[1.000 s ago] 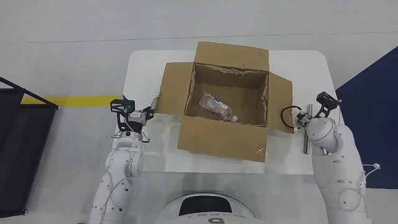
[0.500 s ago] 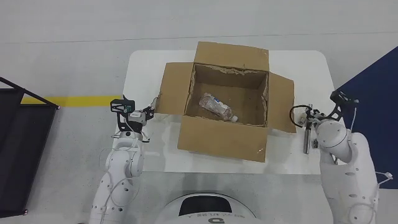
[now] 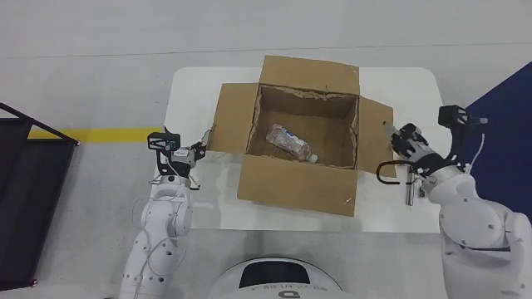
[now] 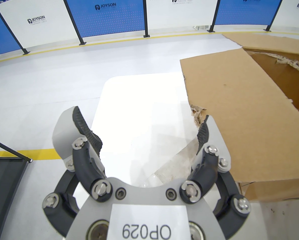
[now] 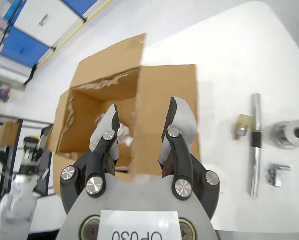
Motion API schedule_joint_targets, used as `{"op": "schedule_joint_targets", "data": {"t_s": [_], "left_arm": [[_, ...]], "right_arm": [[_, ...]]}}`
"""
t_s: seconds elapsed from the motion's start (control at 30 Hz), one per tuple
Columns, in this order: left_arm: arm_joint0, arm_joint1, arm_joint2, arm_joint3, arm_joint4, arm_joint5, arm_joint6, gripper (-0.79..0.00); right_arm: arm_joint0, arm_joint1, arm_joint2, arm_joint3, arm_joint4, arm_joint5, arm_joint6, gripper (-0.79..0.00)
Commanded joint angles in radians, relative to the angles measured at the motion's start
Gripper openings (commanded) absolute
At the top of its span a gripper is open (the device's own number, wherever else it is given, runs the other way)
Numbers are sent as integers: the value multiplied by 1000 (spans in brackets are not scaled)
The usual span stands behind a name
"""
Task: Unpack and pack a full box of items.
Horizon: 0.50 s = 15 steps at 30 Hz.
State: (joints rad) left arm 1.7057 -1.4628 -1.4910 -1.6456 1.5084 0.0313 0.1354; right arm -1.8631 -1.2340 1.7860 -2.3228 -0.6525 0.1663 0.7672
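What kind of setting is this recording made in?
Probably an industrial hall or robot test cell: blue-and-white partition panels fence off a pale floor marked with a yellow line, and machined metal parts lie beside the cardboard box on a white table.

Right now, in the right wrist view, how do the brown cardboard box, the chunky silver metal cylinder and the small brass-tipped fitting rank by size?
Largest: the brown cardboard box.
Then the chunky silver metal cylinder.
Smallest: the small brass-tipped fitting.
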Motion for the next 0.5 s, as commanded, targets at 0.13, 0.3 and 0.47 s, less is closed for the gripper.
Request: {"op": "schedule_joint_targets", "data": {"t_s": [0.13,0.3,0.47], "left_arm": [[0,0,0,0,0,0,0,0],[0,0,0,0,0,0,0,0],[0,0,0,0,0,0,0,0]], "right_arm": [[16,4,-33,-2,84,-66,100,0],[16,4,-33,-2,84,-66,100,0],[72,14,-102,16,18,-126,177,0]]}}
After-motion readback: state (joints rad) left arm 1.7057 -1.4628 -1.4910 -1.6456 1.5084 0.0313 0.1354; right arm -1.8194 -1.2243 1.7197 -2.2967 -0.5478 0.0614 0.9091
